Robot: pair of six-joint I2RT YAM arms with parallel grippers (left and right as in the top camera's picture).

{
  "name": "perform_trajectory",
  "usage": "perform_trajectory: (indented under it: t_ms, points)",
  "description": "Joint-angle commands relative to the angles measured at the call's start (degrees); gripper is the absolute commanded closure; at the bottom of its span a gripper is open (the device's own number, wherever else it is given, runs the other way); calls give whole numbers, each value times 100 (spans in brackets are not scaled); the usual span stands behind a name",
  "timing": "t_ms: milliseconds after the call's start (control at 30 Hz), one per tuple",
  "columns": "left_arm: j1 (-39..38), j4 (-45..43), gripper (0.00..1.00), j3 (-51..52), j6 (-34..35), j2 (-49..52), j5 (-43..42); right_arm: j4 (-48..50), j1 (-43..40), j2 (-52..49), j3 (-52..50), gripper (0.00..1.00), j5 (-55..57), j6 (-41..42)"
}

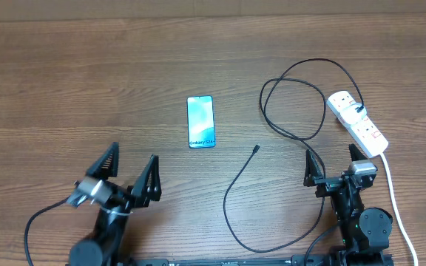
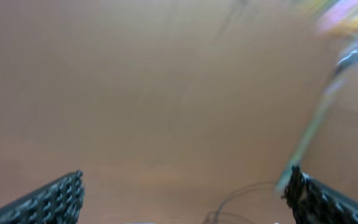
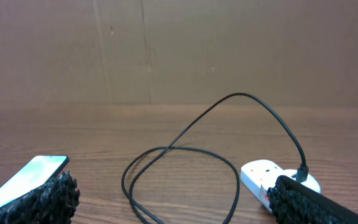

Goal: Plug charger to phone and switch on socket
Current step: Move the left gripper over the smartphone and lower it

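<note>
From the overhead view I see the slim smartphone with the bright blue-cyan screen (image 1: 200, 122) lying flat on the brown wood-grain table (image 1: 87, 89), near the middle and touching nothing. The long thin black charger cable (image 1: 225, 199) ends in a small black connector tip (image 1: 256, 149) that rests on the wood to the right of the phone, near it but apart from it.

The cable sweeps toward my side, curves back up past the right arm and lies in loose loops. Its black plug (image 1: 359, 111) is seated in a white adapter near the middle of the white elongated power strip (image 1: 357, 122). The right wrist view also shows the plug standing in the adapter. Small red switches show on the strip, but I cannot tell how they are set. A thick white cord (image 1: 394, 199) trails from the strip's near end.

The left gripper (image 1: 130, 171) has its fingers spread wide over bare wood, well short of the phone, holding nothing. Its wrist view is blurred. The right gripper (image 1: 337, 168) is also spread apart and empty, just short of the strip.
</note>
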State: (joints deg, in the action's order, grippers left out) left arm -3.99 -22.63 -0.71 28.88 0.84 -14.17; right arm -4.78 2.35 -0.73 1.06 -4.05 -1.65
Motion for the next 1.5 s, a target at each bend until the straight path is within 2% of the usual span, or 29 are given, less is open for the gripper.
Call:
perform_trajectory:
  t_ms: [0,100,200,300,367,467,633,733,800,867,933,1133,1200,1300,1467]
  points:
    - [22,-452,0,-273,407,-48,-63,20,33,35,-59,0,15,31]
    - [22,-76,0,-1069,-186,52,234,20,33,35,-59,0,15,31]
    - [22,1051,0,-2387,-1123,616,234,20,33,35,-59,0,15,31]
    - [22,2885,0,-4048,-1543,1679,236,20,33,35,-59,0,15,31]
    - [20,4782,0,-5700,-1550,2957,116,20,33,35,-59,0,15,31]
    - [15,6791,0,-7534,-1626,4511,-197,20,33,35,-59,0,15,31]
    - [-153,9318,0,-10096,-1624,6806,-339,20,33,35,-59,0,15,31]
    - [-275,9882,0,-10950,-1421,7777,-1108,20,33,35,-59,0,15,31]
    - [-341,9853,0,-11138,-1467,8242,-1937,20,33,35,-59,0,15,31]
    - [-498,9739,0,-11160,-1427,8564,-2122,20,33,35,-59,0,15,31]
    - [-750,9768,0,-11160,-1088,8856,-1628,20,33,35,-59,0,15,31]
    - [-1921,10236,0,-11160,87,9687,1169,20,33,35,-59,0,15,31]
    - [-2208,10391,0,-11160,424,10004,1733,20,33,35,-59,0,15,31]
    - [-2415,10498,0,-11160,715,10507,2127,20,33,35,-59,0,15,31]
    - [-2465,10266,0,-11158,713,11285,2120,20,33,35,-59,0,15,31]
